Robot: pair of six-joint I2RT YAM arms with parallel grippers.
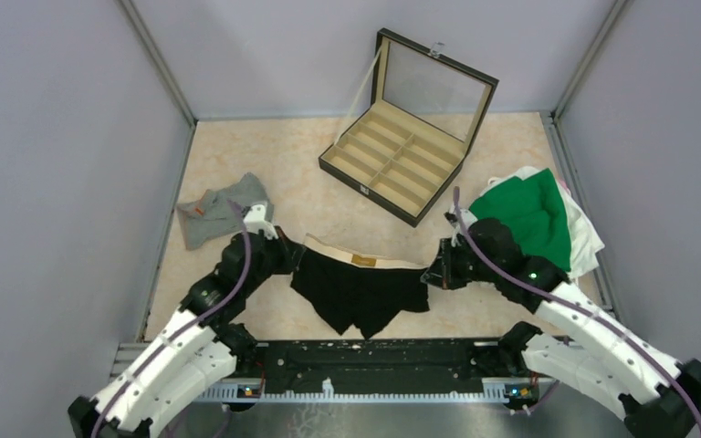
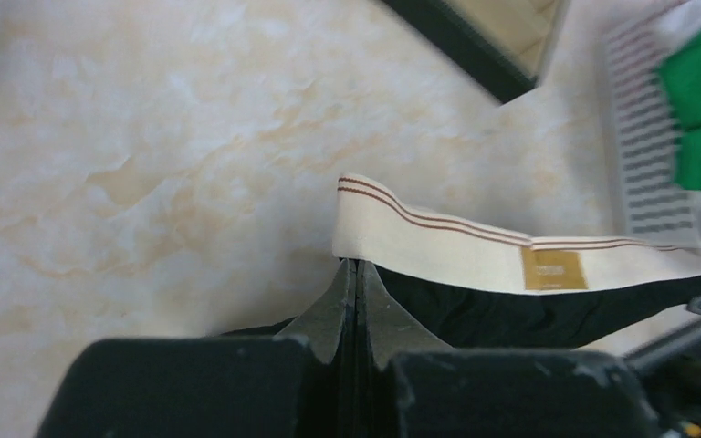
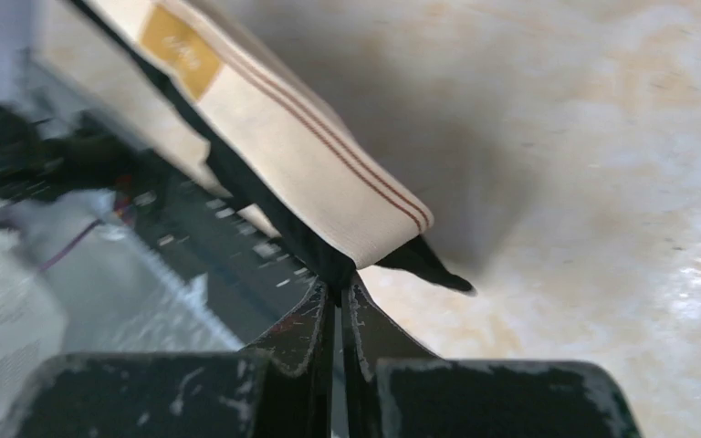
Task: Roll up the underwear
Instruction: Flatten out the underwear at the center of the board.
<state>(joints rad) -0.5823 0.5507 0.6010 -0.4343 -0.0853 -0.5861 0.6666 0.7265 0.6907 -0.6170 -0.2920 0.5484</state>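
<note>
The black underwear (image 1: pixel 361 294) with a cream waistband (image 1: pixel 356 259) hangs stretched between both grippers above the near table edge. My left gripper (image 1: pixel 298 258) is shut on the waistband's left end; in the left wrist view its tips (image 2: pixel 357 265) pinch just under the cream band (image 2: pixel 438 245). My right gripper (image 1: pixel 431 272) is shut on the right end, its tips (image 3: pixel 340 285) biting the black fabric below the band (image 3: pixel 310 173). A gold label (image 2: pixel 553 270) sits mid-band. The heather grey underwear (image 1: pixel 223 210) with an orange label lies crumpled at the left.
An open compartmented case (image 1: pixel 392 162) with its glass lid raised stands at the back centre. A pile of green and white clothes (image 1: pixel 538 219) lies at the right, close to the right arm. Grey walls close in on both sides.
</note>
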